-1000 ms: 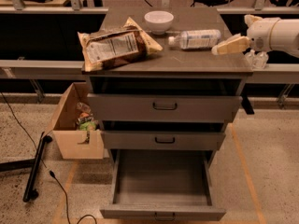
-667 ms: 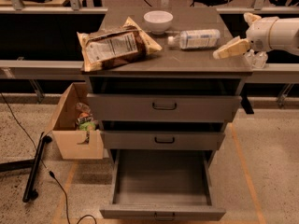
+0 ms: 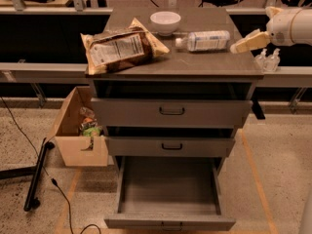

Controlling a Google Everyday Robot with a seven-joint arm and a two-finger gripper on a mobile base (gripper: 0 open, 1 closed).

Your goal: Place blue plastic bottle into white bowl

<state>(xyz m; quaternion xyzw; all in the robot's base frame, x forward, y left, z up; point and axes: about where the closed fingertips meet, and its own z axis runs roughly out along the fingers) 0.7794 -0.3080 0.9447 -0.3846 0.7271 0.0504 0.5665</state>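
The blue plastic bottle [image 3: 204, 40] lies on its side on the cabinet top [image 3: 195, 65], white cap pointing left toward the white bowl [image 3: 165, 22]. The bowl stands upright at the back middle of the top, just left of the cap and apart from it. My gripper [image 3: 241, 45] comes in from the right on a white arm, its cream fingers just off the bottle's right end, above the right edge of the top. It holds nothing.
A brown snack bag [image 3: 122, 50] lies on the left half of the top. Two tiny pump bottles [image 3: 267, 60] stand on a rail right of the cabinet. The bottom drawer [image 3: 168, 194] is pulled out. A cardboard box [image 3: 78, 130] sits on the floor at left.
My gripper has moved slightly right and up, away from the bottle's right end. The bottle, bowl and bag have not moved.
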